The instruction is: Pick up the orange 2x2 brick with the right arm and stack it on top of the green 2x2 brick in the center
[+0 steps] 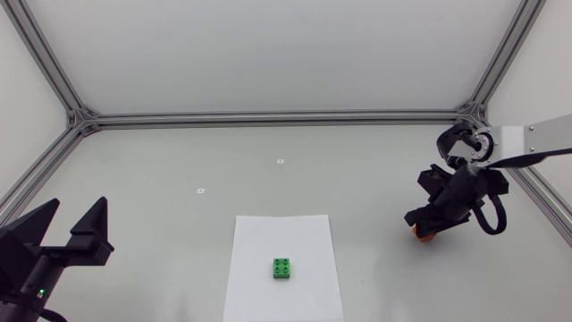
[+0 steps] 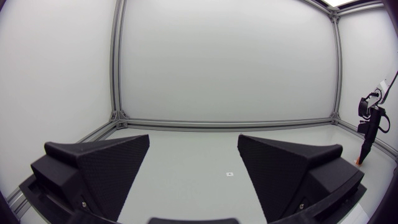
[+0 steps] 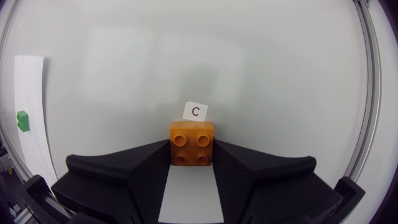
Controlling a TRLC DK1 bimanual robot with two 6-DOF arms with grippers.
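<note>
Right tool (image 3: 191,154) is clamping the orange 2x2 brick (image 3: 192,142), both fingers pressing on 2 opposite sides. Brick is sitting well to the right of the green 2x2 brick (image 1: 283,267), on the surface (image 1: 179,161) or barely off it; cannot tell which. Green brick is lying on a white sheet (image 1: 268,234). Left tool (image 2: 194,149) is standing open and empty, well left of the green brick.

Judgement: grip is looking square. Lifting straight up and keeping the studs level is likely helping alignment over the green brick's 4 studs.
</note>
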